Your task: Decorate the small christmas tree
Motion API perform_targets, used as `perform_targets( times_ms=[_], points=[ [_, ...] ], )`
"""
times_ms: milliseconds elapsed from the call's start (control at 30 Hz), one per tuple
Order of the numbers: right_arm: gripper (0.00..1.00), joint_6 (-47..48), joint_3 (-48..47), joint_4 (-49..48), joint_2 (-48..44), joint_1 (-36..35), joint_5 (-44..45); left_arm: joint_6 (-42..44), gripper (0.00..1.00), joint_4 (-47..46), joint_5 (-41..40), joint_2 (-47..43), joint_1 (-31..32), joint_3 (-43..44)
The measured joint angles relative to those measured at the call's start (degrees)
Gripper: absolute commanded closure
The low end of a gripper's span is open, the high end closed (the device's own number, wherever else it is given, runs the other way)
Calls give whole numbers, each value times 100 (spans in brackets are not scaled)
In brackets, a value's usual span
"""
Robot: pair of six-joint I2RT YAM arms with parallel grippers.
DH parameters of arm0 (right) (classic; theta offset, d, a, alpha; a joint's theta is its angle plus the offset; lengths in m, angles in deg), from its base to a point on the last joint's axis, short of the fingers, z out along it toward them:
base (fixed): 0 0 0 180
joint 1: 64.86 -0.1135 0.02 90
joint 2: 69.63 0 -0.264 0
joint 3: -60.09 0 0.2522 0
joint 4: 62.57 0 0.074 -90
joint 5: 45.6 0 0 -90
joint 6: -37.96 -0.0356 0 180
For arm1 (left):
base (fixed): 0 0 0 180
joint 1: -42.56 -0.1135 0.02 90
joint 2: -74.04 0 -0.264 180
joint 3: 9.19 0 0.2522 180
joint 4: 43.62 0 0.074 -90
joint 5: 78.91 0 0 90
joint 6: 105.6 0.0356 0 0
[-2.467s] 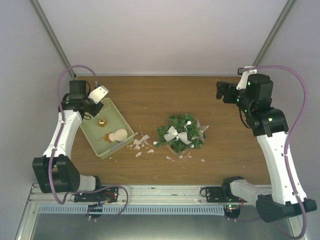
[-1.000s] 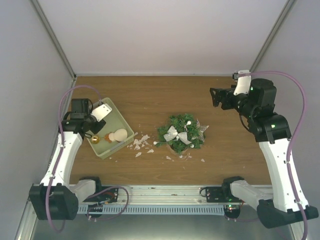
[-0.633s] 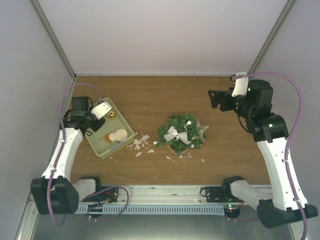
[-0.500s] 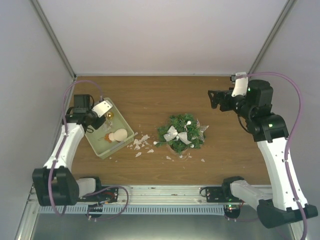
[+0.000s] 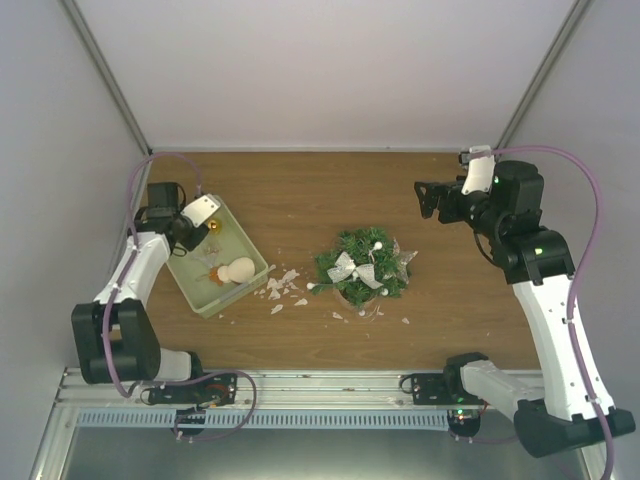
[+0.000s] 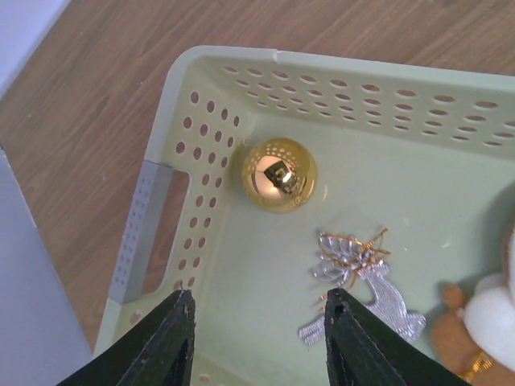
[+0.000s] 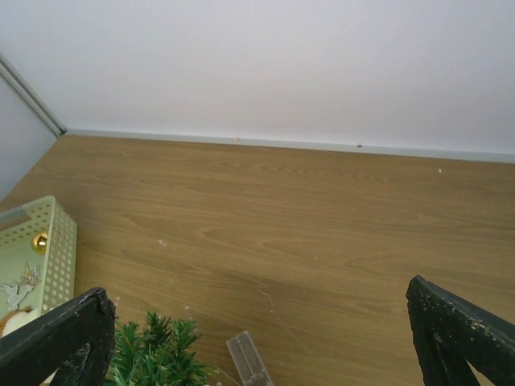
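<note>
The small christmas tree (image 5: 360, 265) stands upright near the middle of the wooden table (image 5: 300, 190), slightly toward the 3 o'clock side, and carries a silver bow (image 5: 345, 268) and small white beads. White scraps (image 5: 283, 285) lie on the table at its 9 o'clock, between it and the pale green tray (image 5: 195, 275). The tray sits well apart from the tree at 9 o'clock. It holds a gold ball (image 5: 212, 226) in its far corner, a silver ornament (image 6: 358, 281) just beside that ball, and a cream plush figure (image 5: 238, 270) toward the end nearest the tree. The left gripper (image 5: 190, 225) hangs over the far end of the tray. The left wrist view shows its jaws parted with tray floor and the end of the silver ornament between them. The ball sits beyond the fingertips at 12 o'clock and is not touched. The right gripper (image 5: 430, 197) is held above the table at the tree's 1 o'clock, well apart from it. Its fingers (image 7: 80, 330) are spread wide and grip nothing. The tree's top shows low in the right wrist view at 7 o'clock.
</note>
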Motion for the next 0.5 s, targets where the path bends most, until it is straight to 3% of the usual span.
perform_targets(
  times_ms=[267,500],
  points=[
    [2,0,37,-22,-7,0,-4,-264,53,-511,-39,1008,-2,0],
    [2,0,103,-22,-7,0,-4,-435,53,-684,-136,1373,-4,13]
  ],
)
